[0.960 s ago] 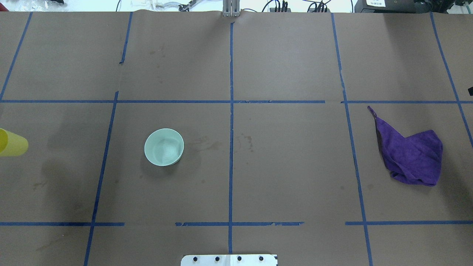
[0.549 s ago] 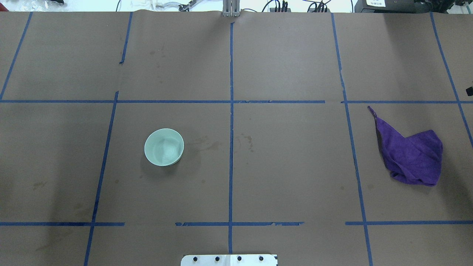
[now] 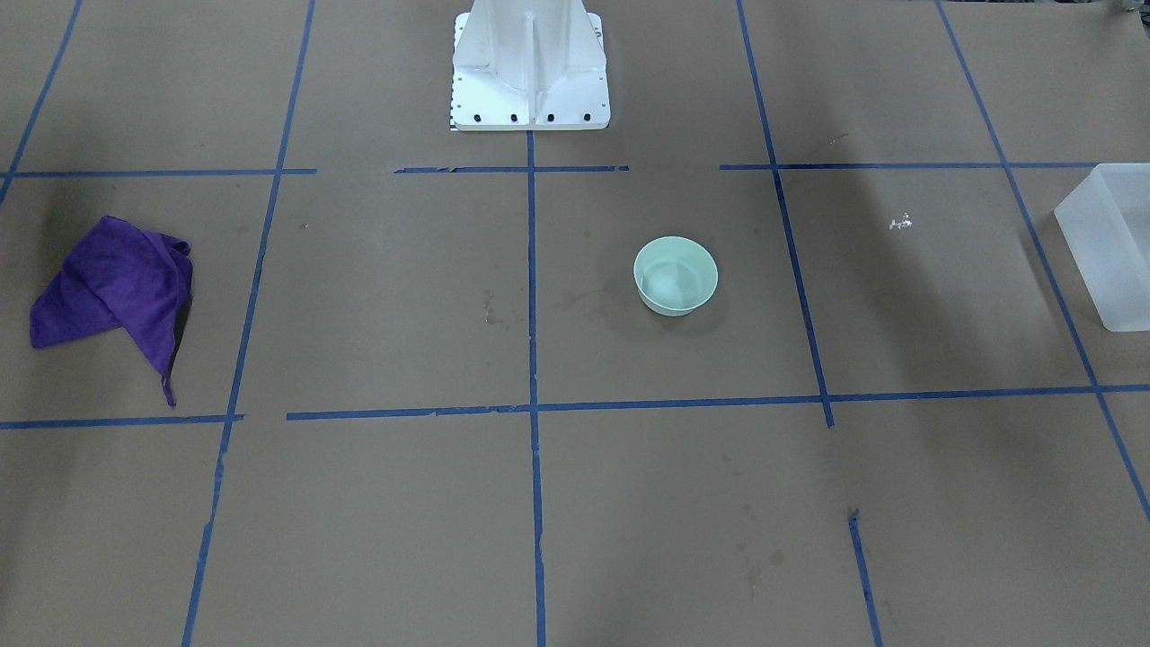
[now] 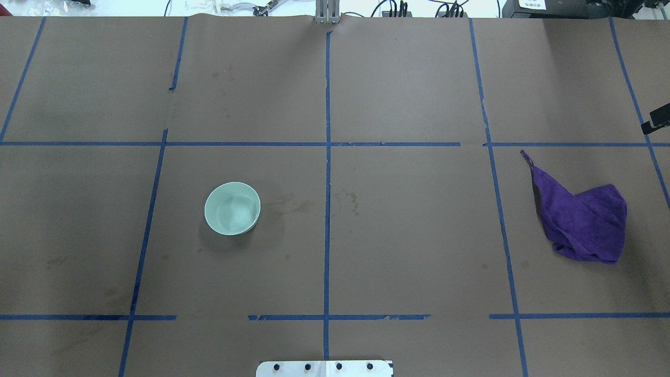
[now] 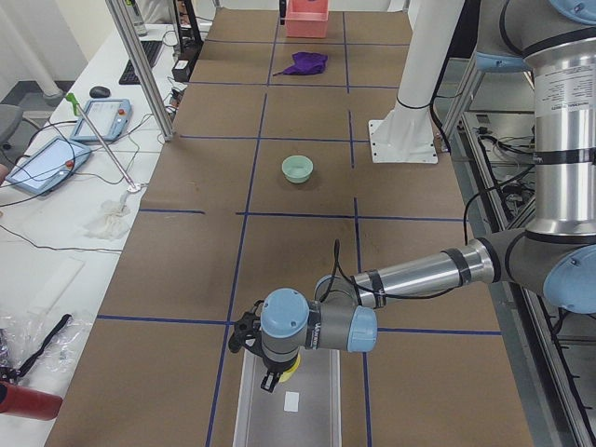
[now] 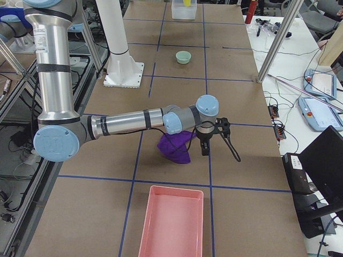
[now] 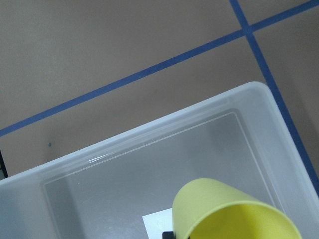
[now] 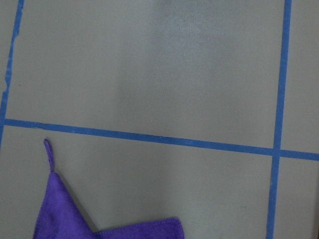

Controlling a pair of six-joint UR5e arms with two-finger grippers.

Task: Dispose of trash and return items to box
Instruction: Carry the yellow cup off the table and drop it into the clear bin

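The yellow cup (image 7: 224,214) hangs tilted over the frosted box (image 7: 149,132), close to the left wrist camera. In the exterior left view my left gripper (image 5: 270,377) holds the cup (image 5: 289,370) above the box (image 5: 244,400). The box's end shows in the front-facing view (image 3: 1110,243). The mint-green bowl (image 4: 232,208) stands upright on the table, also in the front-facing view (image 3: 676,275). My right gripper (image 6: 206,140) hovers beside the purple cloth (image 6: 176,144). Only a black bit of it (image 4: 658,119) shows overhead; I cannot tell if it is open or shut.
The purple cloth (image 4: 583,220) lies crumpled at the right. A pink tray (image 6: 171,222) stands at the table's right end. The white robot base (image 3: 530,67) is at the near middle edge. Blue tape lines cross the brown paper.
The yellow cup has left the overhead view at its left edge. A black part of the right gripper has come further in at the right edge. The bowl and cloth have not moved.
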